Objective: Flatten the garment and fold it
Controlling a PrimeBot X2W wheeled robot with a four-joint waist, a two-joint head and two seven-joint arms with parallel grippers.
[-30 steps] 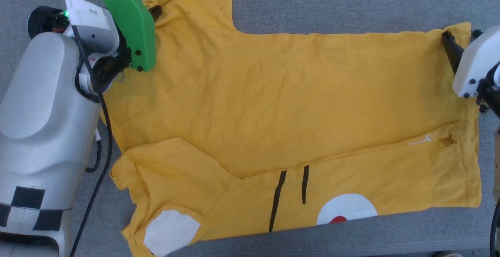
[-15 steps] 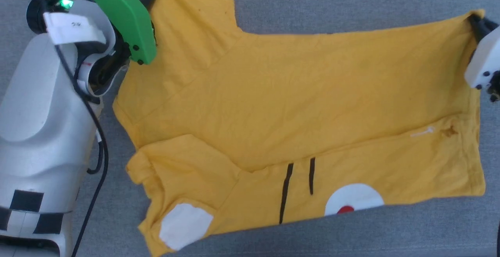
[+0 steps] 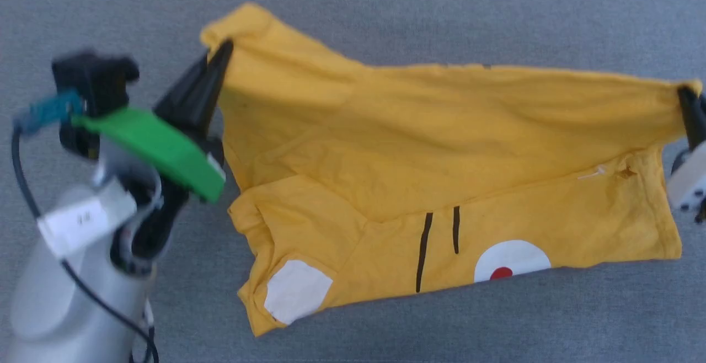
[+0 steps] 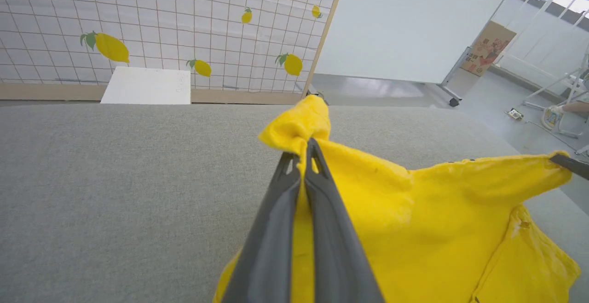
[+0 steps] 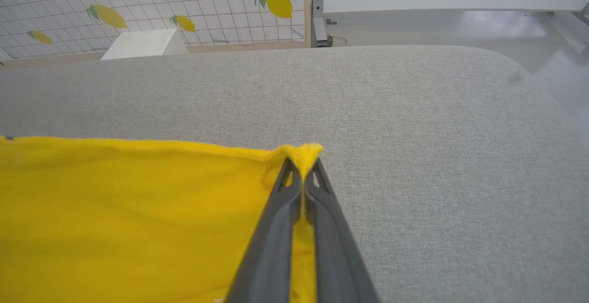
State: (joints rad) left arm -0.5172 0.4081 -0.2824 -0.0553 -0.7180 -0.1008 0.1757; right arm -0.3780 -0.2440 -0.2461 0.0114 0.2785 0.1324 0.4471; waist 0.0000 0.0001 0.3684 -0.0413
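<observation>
Garment (image 3: pixel 441 148) on grey table (image 3: pixel 386 15): near half lies down, far edge lifted and stretched between both claws. Jaws of left gripper (image 3: pixel 225 48) clamped on the far sleeve corner, right gripper (image 3: pixel 685 95) clamped on the far hem corner. Near strip turned over, print showing. Looks like a middle stage: one lengthwise fold made, further folds left.
</observation>
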